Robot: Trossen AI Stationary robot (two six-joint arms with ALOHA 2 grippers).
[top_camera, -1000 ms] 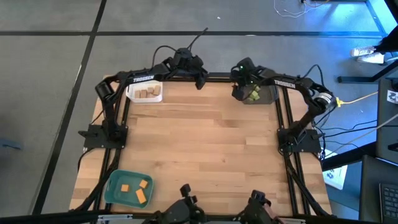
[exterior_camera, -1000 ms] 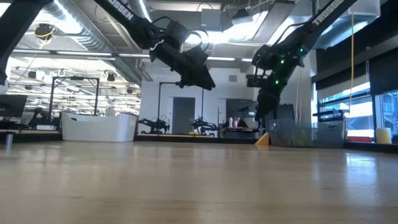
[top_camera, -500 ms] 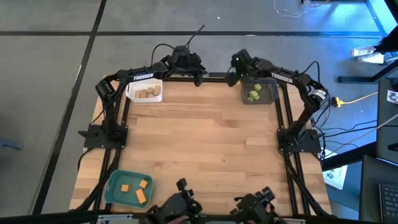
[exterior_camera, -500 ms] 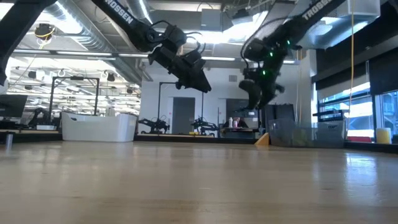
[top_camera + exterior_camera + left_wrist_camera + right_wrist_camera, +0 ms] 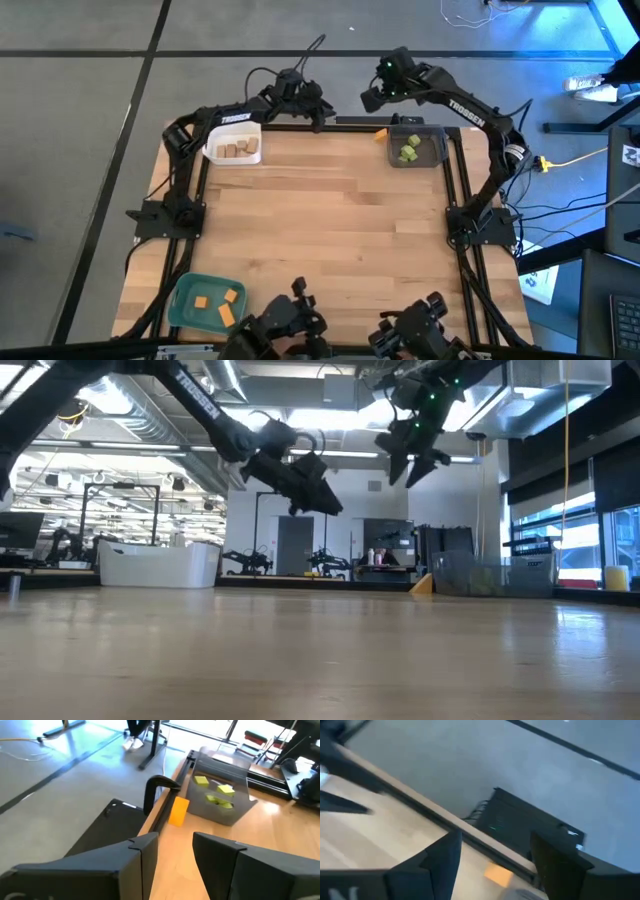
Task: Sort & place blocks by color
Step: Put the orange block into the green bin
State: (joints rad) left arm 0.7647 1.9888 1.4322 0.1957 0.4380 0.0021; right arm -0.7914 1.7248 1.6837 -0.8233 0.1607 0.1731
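The table is a broad slab of pale wood planks, smooth and matte, framed by black metal rails. At its far edge both dark arms are raised off the surface. The left gripper hangs over the far rail near the middle, its two flat black fingers parted with nothing between them. The right gripper is lifted higher, out past the far edge, its fingers spread wide and empty.

Three shallow trays hold the blocks. A teal tray with rounded corners sits at the near left, a white tray at the far left, and a grey tray at the far right.

In the teal tray lie three orange blocks, flat-faced and square. The white one has a tight cluster of tan wooden blocks, too close together to count. The grey one holds light green blocks, bunched likewise. One orange block stands alone by the far rail, just beside the grey tray; from the low view it shows only as a small wedge.
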